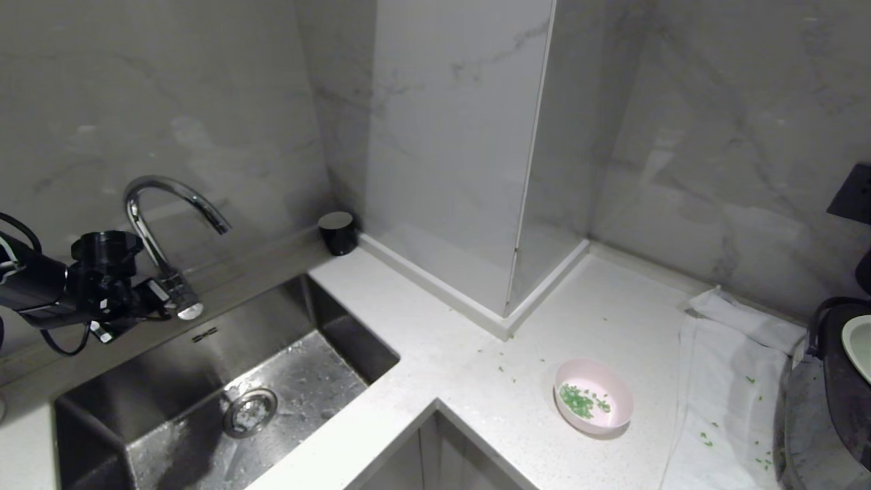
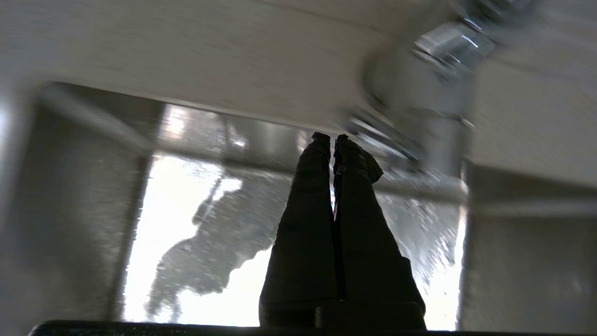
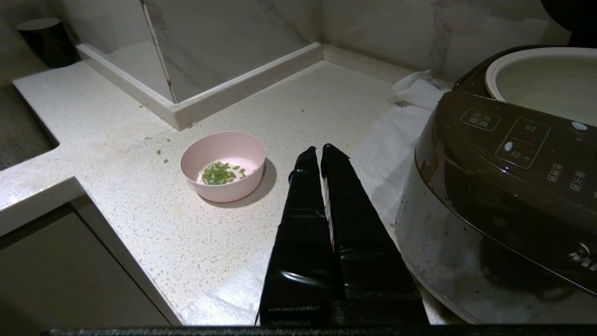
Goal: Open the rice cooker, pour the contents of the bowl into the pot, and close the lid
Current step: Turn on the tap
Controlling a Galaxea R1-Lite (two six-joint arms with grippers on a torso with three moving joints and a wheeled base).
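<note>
The pale pink bowl [image 1: 599,425] [image 3: 224,186] stands on the white counter with the green chopped contents [image 1: 578,401] [image 3: 218,173] inside it. At the far right the dark rice cooker [image 1: 816,422] [image 3: 489,196] stands open, and its white pot [image 1: 859,344] [image 3: 536,88] is bare to view. Of the raised lid only a dark edge [image 3: 571,11] shows. My right gripper [image 3: 318,148] is shut and empty, hanging between bowl and cooker and short of both. My left gripper [image 2: 330,137] is shut and empty over the sink beside the faucet; its arm [image 1: 41,286] enters at the far left.
A steel sink [image 1: 320,381] with a curved faucet [image 1: 156,204] fills the left. A black cup [image 1: 337,231] stands in the back corner by a marble pillar [image 1: 449,170]. A white cloth [image 1: 721,381] lies under the cooker. Loose green bits dot the counter and cloth.
</note>
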